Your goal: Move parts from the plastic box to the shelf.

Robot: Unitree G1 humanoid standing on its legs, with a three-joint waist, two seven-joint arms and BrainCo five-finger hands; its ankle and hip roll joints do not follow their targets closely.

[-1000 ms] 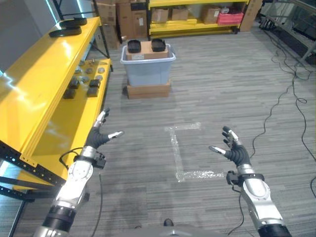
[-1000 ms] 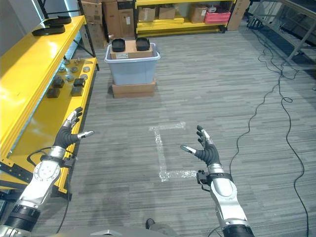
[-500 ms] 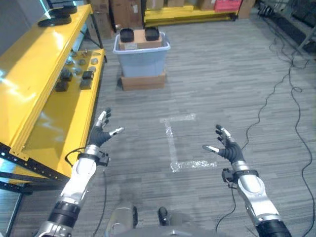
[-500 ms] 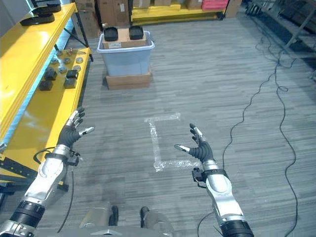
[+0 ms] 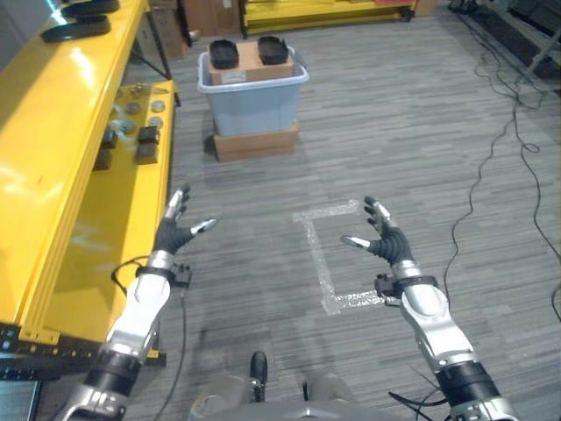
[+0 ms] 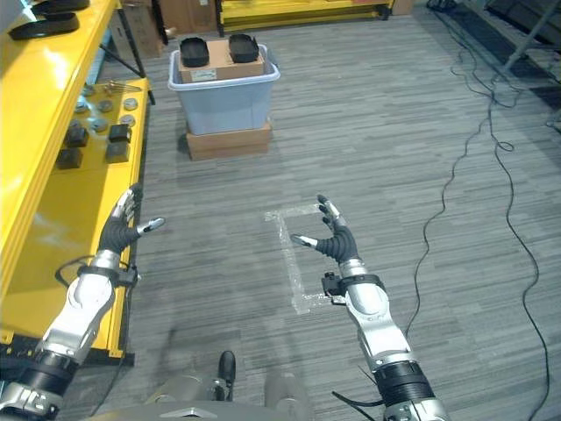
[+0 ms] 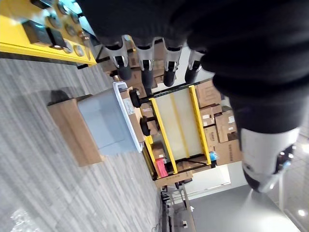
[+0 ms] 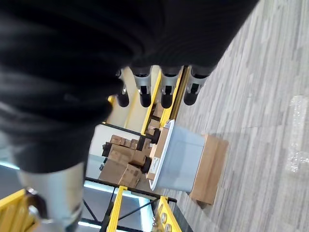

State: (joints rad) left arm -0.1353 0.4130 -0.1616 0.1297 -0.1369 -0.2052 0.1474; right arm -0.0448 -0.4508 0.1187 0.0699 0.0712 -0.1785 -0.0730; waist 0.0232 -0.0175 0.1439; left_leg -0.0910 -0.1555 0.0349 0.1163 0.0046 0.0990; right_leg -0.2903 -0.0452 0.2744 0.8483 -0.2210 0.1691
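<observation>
Black parts (image 5: pixel 224 53) sat atop the plastic box (image 5: pixel 252 98), well ahead beside the yellow shelf (image 5: pixel 61 167). Both the left hand (image 5: pixel 178 231) and right hand (image 5: pixel 383 241) hovered empty, fingers spread, probably readied for approach.

There is one plastic box (image 5: pixel 252 103), grey-blue, and it stands on one flat cardboard box (image 5: pixel 256 142). On top of the plastic box lies one brown carton (image 5: pixel 249 60) with two black parts (image 5: pixel 223 53), one at each end. On the lower level of the yellow shelf (image 5: pixel 53 167) I count four dark block-shaped parts (image 5: pixel 146 135) and several small round metal parts (image 5: pixel 131 109); their exact number is hard to tell. Two flat black pieces (image 5: pixel 74 27) lie on the top level.
</observation>
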